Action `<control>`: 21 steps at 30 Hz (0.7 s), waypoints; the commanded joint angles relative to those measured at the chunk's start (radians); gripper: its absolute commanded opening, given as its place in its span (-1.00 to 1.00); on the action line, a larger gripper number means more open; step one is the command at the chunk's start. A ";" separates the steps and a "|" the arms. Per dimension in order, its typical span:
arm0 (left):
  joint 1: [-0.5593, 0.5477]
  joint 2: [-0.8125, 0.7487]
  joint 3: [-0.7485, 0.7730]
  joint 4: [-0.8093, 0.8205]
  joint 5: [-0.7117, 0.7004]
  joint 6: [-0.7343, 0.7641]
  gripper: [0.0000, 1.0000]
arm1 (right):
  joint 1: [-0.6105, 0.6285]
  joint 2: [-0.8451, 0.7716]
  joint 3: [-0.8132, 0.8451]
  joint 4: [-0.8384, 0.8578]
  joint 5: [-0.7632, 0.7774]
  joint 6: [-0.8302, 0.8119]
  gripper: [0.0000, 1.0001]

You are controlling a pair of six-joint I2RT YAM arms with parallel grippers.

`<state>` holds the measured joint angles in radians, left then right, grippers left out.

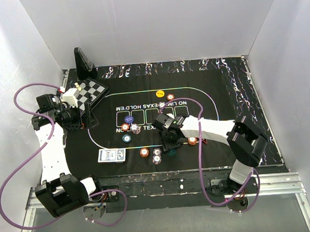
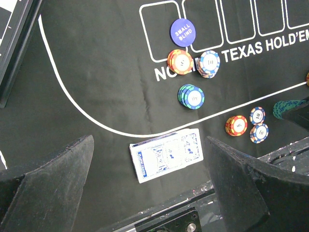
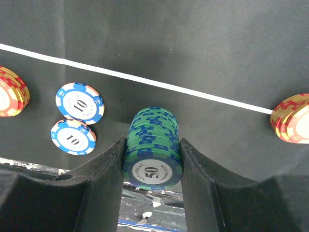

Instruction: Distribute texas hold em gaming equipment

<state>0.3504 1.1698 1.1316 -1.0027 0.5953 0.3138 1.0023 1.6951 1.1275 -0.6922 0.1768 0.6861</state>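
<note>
Now right tool (image 3: 150, 159) clamps green chip stack (image 3: 152, 150).

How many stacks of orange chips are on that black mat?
4 orange stacks: one beside the Small Blind disc, one left of two white chips, one right of the right claw gripping green chips, one by the yellow disc. The arm may hide more.
</note>
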 commanded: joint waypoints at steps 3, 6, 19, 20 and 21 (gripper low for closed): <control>-0.001 -0.007 0.013 -0.001 0.024 -0.002 0.99 | -0.001 -0.055 0.038 -0.046 0.029 0.007 -0.18; -0.001 -0.007 0.016 -0.002 0.024 -0.001 0.99 | -0.002 -0.069 0.054 -0.064 0.036 0.003 -0.33; -0.001 -0.001 0.023 -0.002 0.023 -0.001 0.99 | -0.063 -0.104 0.210 -0.161 0.058 -0.063 -0.78; -0.001 -0.001 0.023 -0.004 0.023 0.001 0.99 | -0.086 -0.101 0.234 -0.168 0.062 -0.077 -0.78; -0.001 -0.001 0.019 -0.001 0.023 -0.001 0.99 | -0.108 -0.095 0.262 -0.176 0.064 -0.092 -0.78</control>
<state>0.3504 1.1736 1.1320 -1.0031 0.5957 0.3138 0.9676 1.6329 1.2694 -0.8188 0.2031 0.6518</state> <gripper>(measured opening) 0.995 0.513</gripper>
